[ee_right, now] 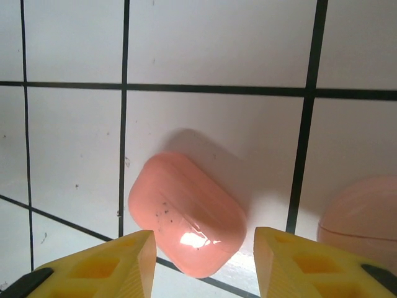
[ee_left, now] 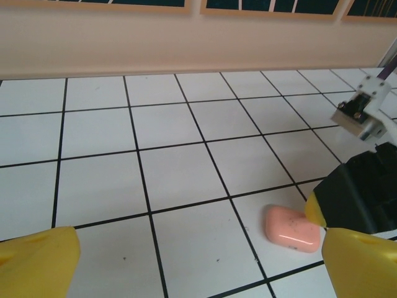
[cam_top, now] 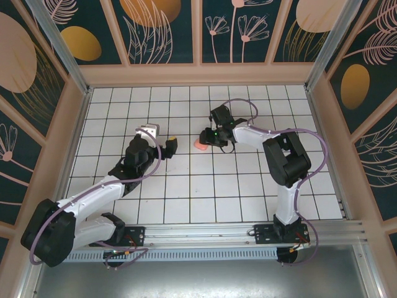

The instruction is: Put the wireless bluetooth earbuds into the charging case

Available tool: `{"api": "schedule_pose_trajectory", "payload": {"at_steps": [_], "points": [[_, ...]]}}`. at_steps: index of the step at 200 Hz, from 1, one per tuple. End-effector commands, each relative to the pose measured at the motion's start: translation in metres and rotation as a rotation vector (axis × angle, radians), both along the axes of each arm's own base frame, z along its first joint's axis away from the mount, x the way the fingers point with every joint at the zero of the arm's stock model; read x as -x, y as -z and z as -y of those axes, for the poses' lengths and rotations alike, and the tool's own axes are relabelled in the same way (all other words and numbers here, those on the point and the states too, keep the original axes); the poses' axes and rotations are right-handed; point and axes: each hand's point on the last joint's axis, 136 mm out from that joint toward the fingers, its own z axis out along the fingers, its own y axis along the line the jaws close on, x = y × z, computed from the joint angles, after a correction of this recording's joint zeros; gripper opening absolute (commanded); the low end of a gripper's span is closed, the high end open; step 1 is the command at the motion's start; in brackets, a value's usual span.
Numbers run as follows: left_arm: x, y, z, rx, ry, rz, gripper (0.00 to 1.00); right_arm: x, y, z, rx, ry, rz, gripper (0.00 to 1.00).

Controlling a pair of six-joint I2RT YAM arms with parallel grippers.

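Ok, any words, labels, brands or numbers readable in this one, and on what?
None can be read in any view.
The salmon-pink rounded plastic case carries only small dark specks, no lettering.
The dark painted wall panels show leaves, flowers and orange ovals, no writing.
The white tiled floor bears only black grid lines.

- I run 2 arms here: the left arm [cam_top: 93, 195] and the right arm [cam_top: 286, 202] both wear white link shells with bulky black joint housings.
- A purple cable [cam_top: 239, 102] loops along each arm.
- Each base [cam_top: 127, 236] is a black plate.
- My wrist feeds show blocky yellow fingers [ee_right: 105, 267] with recessed pockets.
- A small green light [cam_top: 214, 131] glows near the right wrist.
- A pale grey camera block [cam_top: 149, 130] sits on the left wrist.
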Motion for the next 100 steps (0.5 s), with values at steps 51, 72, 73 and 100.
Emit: {"api": "schedule_pose_trajectory", "payload": {"at_steps": [51, 72, 73, 100], "points": [[-0.013, 0.006, -0.026, -0.126, -0.14, 0.026, 0.99, -0.014, -0.071, 0.037, 0.078, 0.106, 0.272, 0.99], [-0.016, 0.011, -0.039, -0.175, -0.206, 0.042, 0.99, -0.014, -0.081, 0.053, 0.089, 0.141, 0.329, 0.99], [-0.016, 0.011, -0.04, -0.177, -0.211, 0.043, 0.99, -0.014, -0.082, 0.054, 0.089, 0.144, 0.334, 0.99], [-0.02, 0.01, -0.062, -0.2, -0.306, 0.073, 0.99, -0.017, -0.096, 0.095, 0.13, 0.25, 0.439, 0.99]]}}
